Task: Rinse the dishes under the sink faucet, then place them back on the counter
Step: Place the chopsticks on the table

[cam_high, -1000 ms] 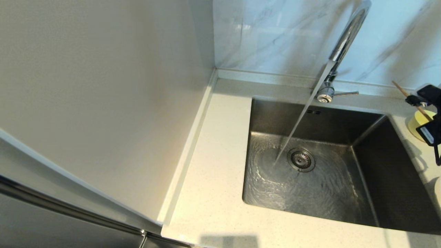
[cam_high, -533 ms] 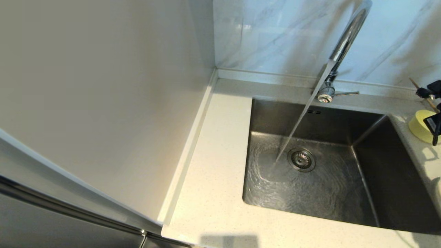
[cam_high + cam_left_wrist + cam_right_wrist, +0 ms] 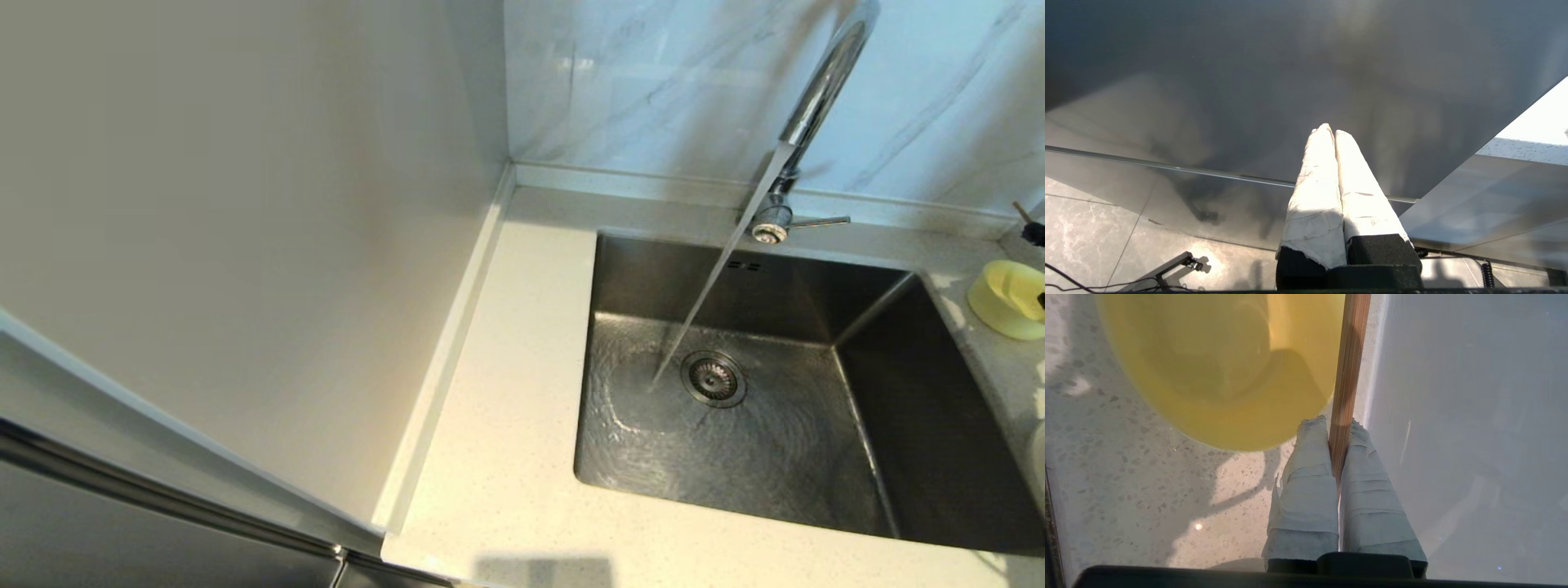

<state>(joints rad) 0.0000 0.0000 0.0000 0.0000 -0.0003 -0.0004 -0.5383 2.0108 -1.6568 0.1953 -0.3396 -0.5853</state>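
The pale yellow bowl stands upright on the speckled counter, right of the sink. Water runs from the chrome faucet and lands beside the drain strainer. My right gripper is shut on a thin wooden stick, just above the counter beside the bowl and apart from it. Only the stick's tip shows at the head view's right edge. A sliver of the cream-white dish shows at that edge too. My left gripper is shut and empty, parked low.
The faucet's lever handle points right along the back rim. A plain wall panel bounds the counter on the left, and marble tiles rise behind it. A dark cabinet front faces the left gripper.
My right gripper has moved right with the stick, almost leaving the head view, so the yellow bowl now shows whole. The water keeps running.
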